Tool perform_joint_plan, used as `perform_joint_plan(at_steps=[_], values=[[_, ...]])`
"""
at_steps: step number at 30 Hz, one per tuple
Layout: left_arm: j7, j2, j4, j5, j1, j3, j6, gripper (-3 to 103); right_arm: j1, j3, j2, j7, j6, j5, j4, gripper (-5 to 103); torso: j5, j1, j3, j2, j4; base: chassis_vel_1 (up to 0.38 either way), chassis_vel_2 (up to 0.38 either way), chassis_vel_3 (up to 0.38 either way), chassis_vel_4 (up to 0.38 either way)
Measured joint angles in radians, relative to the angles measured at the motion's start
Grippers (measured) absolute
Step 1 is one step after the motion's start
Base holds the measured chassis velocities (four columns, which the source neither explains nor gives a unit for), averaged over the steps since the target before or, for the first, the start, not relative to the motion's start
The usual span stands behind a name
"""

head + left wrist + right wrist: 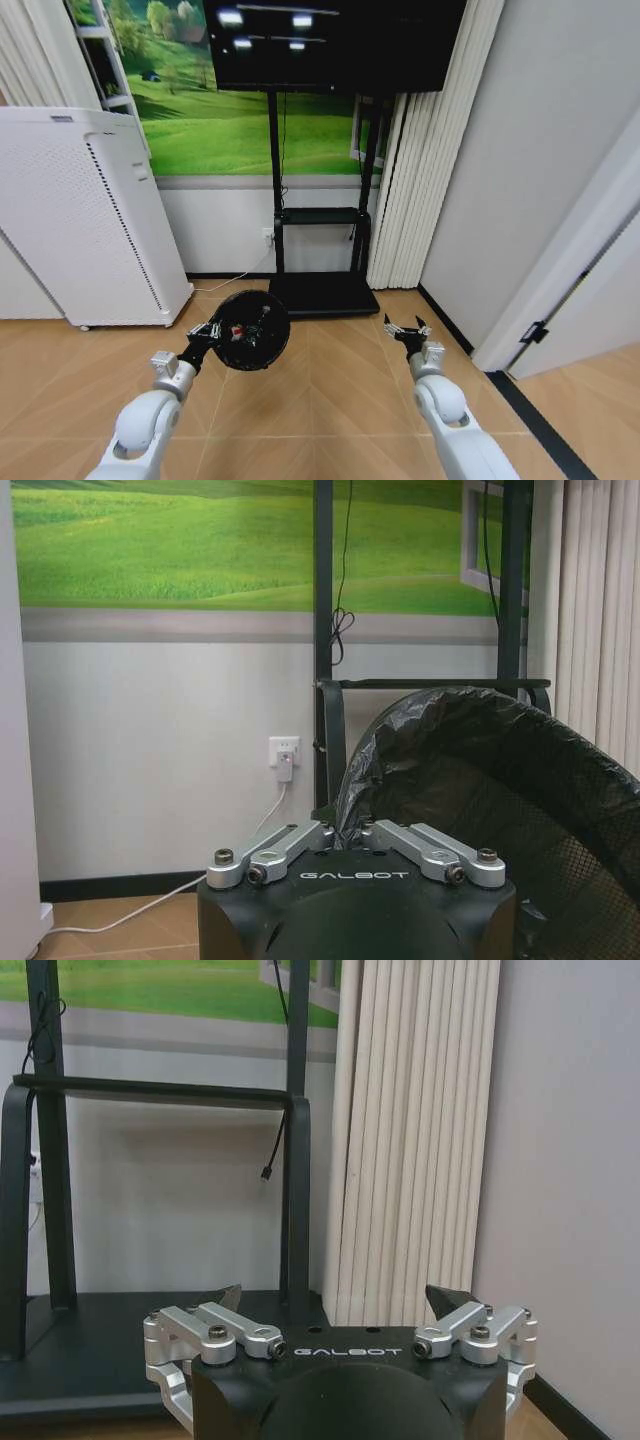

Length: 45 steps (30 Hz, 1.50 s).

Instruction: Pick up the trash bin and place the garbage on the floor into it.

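Note:
In the head view the trash bin (pixel 250 330), a small black round mesh basket, hangs above the wooden floor with its mouth tipped toward me. My left gripper (pixel 213 331) is shut on its left rim. Small red and white pieces of garbage (pixel 240 333) lie inside it. The left wrist view shows the bin (pixel 520 790) with a black bag lining it, and my left gripper (pixel 345 832) clamped on the rim. My right gripper (pixel 405 328) hovers open and empty to the right of the bin; its spread fingers (pixel 228 1296) point at the pleated curtains.
A tall white perforated appliance (pixel 80 220) stands at the left. The black TV stand (pixel 322 293) is straight ahead against the wall, with pleated curtains (pixel 420 180) beside it. A door frame (pixel 560 270) is at the right. A white cord (pixel 150 905) runs from the wall socket (pixel 284 752).

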Motion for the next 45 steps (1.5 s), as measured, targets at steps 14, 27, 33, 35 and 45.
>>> perform_joint_plan(at_steps=[14, 27, 33, 35, 45], values=[[0.002, 0.006, 0.001, -0.021, -0.003, -0.024, 0.000, 4, -0.028, 0.006, 0.015, -0.017, -0.024, -0.083, 0.024, 100, 0.0000, 0.000, 0.000, 0.000, 0.0002, 0.000, 0.000, 0.000, 0.000], [0.002, 0.005, -0.012, -0.026, 0.010, -0.038, 0.000, 4, -0.048, 0.012, 0.012, -0.018, -0.033, -0.087, 0.051, 100, 0.0000, 0.000, 0.000, 0.000, 0.0000, 0.066, 0.060, -0.072, -0.061], [0.002, 0.006, -0.019, -0.030, 0.015, -0.043, 0.000, 4, -0.064, 0.019, 0.013, -0.018, -0.031, -0.091, 0.064, 100, 0.0001, 0.000, 0.000, 0.000, 0.0000, 0.096, 0.100, -0.092, -0.088], [0.002, 0.006, -0.020, -0.030, 0.016, -0.044, 0.000, 4, -0.067, 0.020, 0.013, -0.018, -0.030, -0.093, 0.066, 100, 0.0000, 0.000, 0.000, 0.000, -0.0001, 0.141, 0.122, -0.161, -0.149], [0.004, 0.006, -0.035, -0.034, 0.034, -0.060, 0.000, 4, -0.087, 0.023, 0.018, -0.018, -0.028, -0.100, 0.086, 100, -0.0002, 0.000, 0.000, 0.000, 0.0001, 0.161, 0.166, -0.160, -0.158]])
